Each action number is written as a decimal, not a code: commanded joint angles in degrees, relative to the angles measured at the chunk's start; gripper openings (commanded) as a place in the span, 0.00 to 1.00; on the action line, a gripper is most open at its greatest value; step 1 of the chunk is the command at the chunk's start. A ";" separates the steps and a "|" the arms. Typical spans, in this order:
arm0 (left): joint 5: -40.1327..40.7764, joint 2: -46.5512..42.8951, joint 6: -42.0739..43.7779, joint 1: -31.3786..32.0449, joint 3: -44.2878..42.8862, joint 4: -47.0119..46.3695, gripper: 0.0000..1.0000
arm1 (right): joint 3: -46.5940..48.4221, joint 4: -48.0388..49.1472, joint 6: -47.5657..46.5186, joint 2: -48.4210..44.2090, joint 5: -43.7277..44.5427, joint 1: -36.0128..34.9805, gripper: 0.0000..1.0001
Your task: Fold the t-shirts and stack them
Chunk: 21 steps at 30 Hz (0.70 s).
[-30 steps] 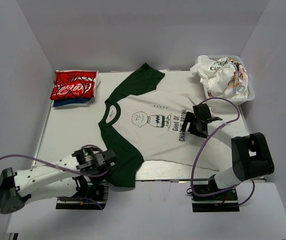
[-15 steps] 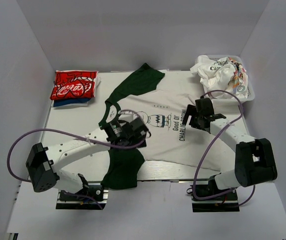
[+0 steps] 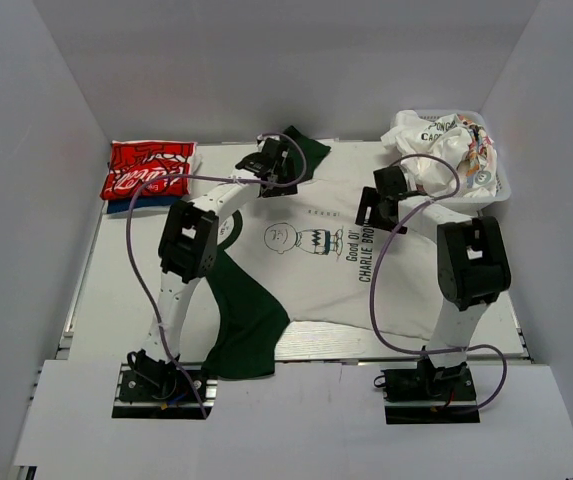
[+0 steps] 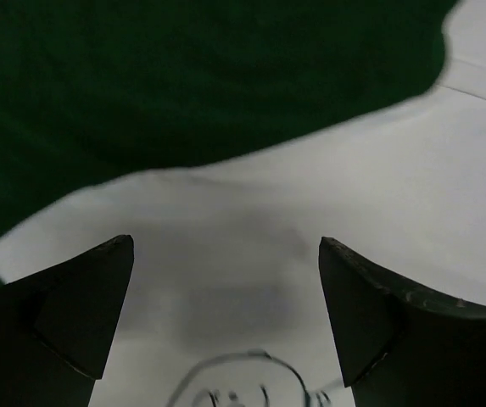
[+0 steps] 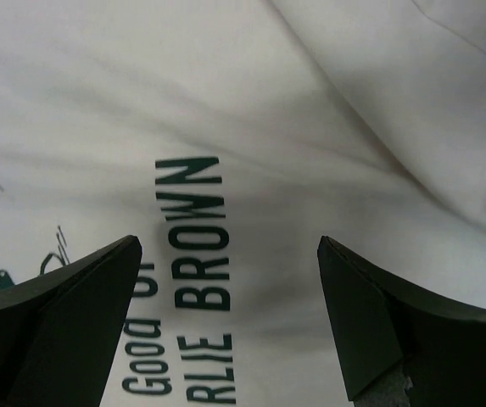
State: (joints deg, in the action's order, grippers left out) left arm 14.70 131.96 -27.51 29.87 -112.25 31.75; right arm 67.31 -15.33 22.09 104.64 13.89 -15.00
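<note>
Reaching for the far edge of the Charlie Brown tee [image 3: 336, 275], spread flat mid-table: left gripper [image 3: 266, 165] hovered over its green sleeve [image 3: 304, 150], right gripper [image 3: 372, 210] near the hem, both jaws wide, empty. First fold looked pending; next move called for pinching that edge and drawing it nearward.

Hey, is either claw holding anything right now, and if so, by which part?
Nothing is held. The left claw and the right claw both stand open over the Charlie Brown t-shirt, with no cloth pinched between them.
</note>
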 commanded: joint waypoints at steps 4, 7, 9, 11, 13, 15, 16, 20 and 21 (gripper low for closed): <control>-6.69 5.05 5.36 -5.07 -5.71 -1.78 1.00 | 9.49 -2.68 -3.27 7.22 0.96 -0.64 0.90; -7.92 7.51 5.36 -6.75 -5.70 -0.73 1.00 | 12.74 -4.09 -2.49 10.57 0.26 -0.90 0.90; -7.93 9.28 4.74 -8.59 -6.41 1.38 1.00 | 14.33 -4.09 -2.49 12.25 -1.05 -1.69 0.90; -6.88 9.81 4.13 -11.04 -3.78 2.00 1.00 | 17.31 -3.74 -3.10 14.87 -2.71 -2.39 0.90; -7.40 9.81 2.72 -13.16 -2.55 2.61 1.00 | 19.43 -3.91 -3.54 16.38 -3.61 -3.19 0.90; -6.79 10.42 0.63 -16.58 -2.54 4.37 1.00 | 24.70 -5.41 -4.59 20.15 -4.57 -3.98 0.90; -6.79 10.42 0.61 -17.73 -2.54 5.07 1.00 | 26.19 -5.93 -4.68 22.17 -5.53 -4.24 0.90; -8.28 10.42 0.09 -21.60 -2.62 3.85 1.00 | 36.48 -9.62 -4.69 27.36 -5.63 -4.42 0.90; -10.46 10.42 0.78 -22.30 -3.24 2.80 1.00 | 38.93 -10.76 -4.42 29.63 -5.72 -4.07 0.90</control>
State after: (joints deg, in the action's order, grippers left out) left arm 5.34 139.46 -26.63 11.29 -117.14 29.43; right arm 101.43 -20.69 17.80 130.08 9.43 -19.68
